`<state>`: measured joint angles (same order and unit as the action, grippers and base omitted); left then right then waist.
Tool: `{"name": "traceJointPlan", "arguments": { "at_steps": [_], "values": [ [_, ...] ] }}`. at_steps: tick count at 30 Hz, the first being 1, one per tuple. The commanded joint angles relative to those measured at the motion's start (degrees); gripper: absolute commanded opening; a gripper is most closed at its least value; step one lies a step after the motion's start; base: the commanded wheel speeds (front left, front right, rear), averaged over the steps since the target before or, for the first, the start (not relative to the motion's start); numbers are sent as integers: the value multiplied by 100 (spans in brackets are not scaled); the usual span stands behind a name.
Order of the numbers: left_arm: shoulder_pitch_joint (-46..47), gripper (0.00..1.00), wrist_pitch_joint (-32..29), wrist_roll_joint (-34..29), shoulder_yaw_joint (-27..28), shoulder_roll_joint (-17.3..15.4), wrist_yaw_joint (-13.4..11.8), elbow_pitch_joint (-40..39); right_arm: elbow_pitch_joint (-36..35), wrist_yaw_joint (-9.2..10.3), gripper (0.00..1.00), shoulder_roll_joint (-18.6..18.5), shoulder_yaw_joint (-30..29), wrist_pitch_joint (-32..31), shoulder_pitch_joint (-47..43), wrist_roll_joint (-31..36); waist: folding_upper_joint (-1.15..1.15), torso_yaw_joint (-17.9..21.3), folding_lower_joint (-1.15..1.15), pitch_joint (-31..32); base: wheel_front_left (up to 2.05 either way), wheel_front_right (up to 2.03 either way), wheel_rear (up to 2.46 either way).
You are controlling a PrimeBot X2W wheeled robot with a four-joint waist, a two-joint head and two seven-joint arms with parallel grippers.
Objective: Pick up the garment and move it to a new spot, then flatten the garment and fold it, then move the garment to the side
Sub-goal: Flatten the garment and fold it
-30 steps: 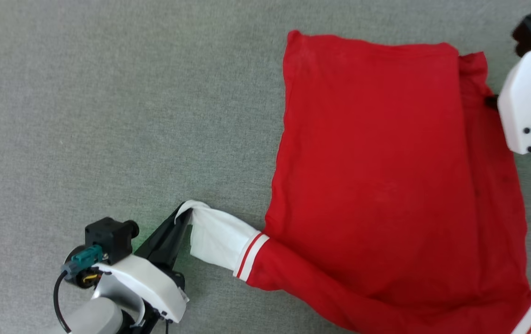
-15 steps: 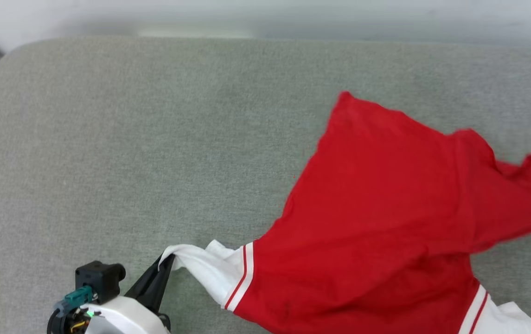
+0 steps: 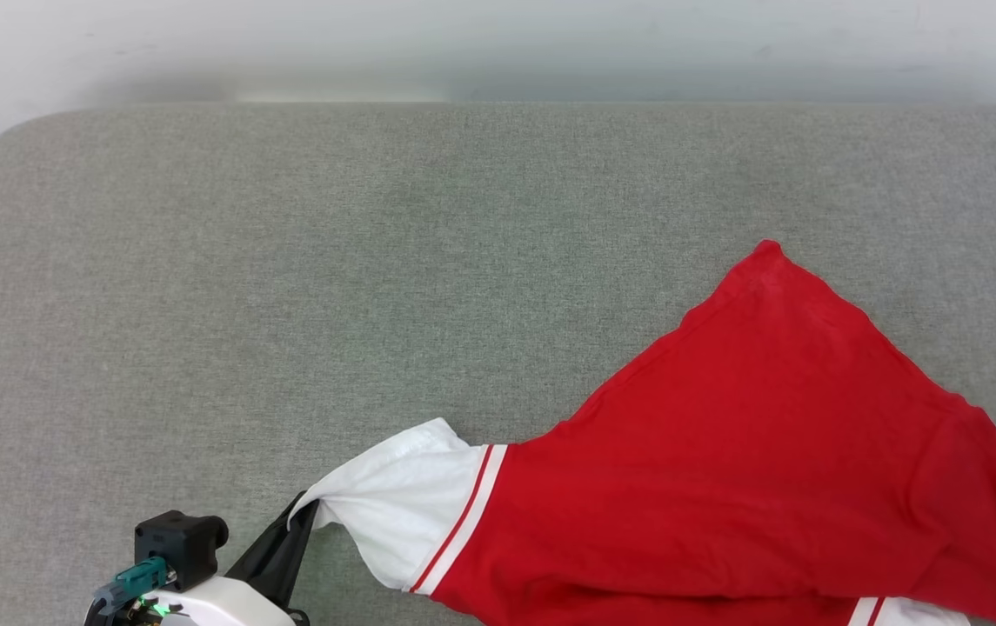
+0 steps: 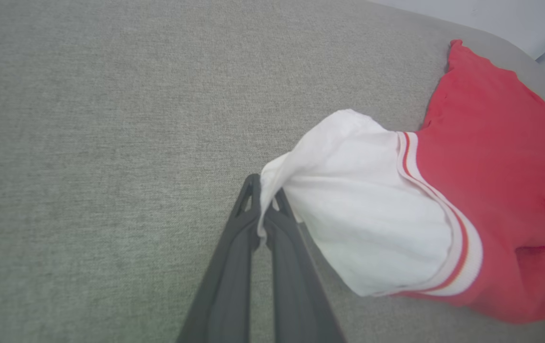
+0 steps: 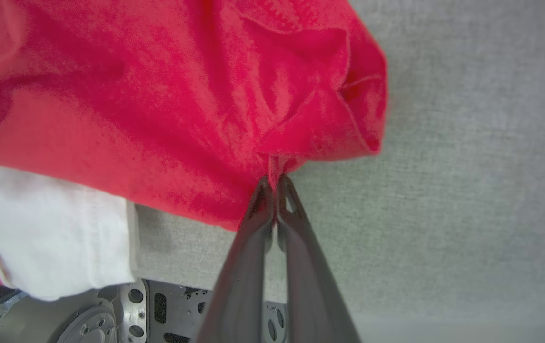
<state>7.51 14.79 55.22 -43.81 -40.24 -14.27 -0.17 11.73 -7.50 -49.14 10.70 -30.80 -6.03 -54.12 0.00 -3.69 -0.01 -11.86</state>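
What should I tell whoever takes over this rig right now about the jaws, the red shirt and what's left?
Left jaws: shut on the cuff of the garment's white sleeve.
Right jaws: shut on a bunched red edge.
Garment: stretched between the two, rumpled, over the grey cushion, toward its near right part in the head view.
Done: gripped at both ends.
Left: set it down at the new spot, flatten, fold, move aside.

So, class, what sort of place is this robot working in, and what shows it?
Probably an indoor room, home-like or a test space: a grey upholstered surface with a rounded corner, like a sofa seat or mattress, a plain pale wall behind it, and a red garment on it.
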Motion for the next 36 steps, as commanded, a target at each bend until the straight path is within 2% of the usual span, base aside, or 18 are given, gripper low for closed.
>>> {"name": "traceJointPlan", "arguments": {
  "at_steps": [1,11,17,21,25,32,36],
  "values": [
    [18,0,14,-18,4,-8,5,10,-55,2,100,94,-126,14,-76,82,0,5,1,-10,0,0,0],
    [80,0,-20,-68,-52,29,-3,31,-993,2,100,205,-1344,85,258,606,0,-3,1,69,0,0,0],
    [118,0,-23,-92,-66,34,-25,3,-1734,2,100,241,-1614,-39,884,970,0,-44,1,54,0,0,0],
    [210,0,-35,-143,-83,46,-21,-36,-2047,2,100,169,-1230,-298,1629,1210,0,-101,1,-75,0,0,0],
    [361,0,-56,-210,-91,86,5,-45,-2024,3,100,189,-419,-866,2595,1197,0,-180,1,-269,0,0,0],
    [710,0,-94,-363,-170,258,81,-28,-1163,2,100,500,1036,-2269,4373,1348,0,-451,1,-714,0,0,0],
    [899,0,-101,-437,-207,390,112,7,-539,2,100,625,1692,-2807,5144,1496,0,-650,1,-994,0,0,0]
  ]
}}
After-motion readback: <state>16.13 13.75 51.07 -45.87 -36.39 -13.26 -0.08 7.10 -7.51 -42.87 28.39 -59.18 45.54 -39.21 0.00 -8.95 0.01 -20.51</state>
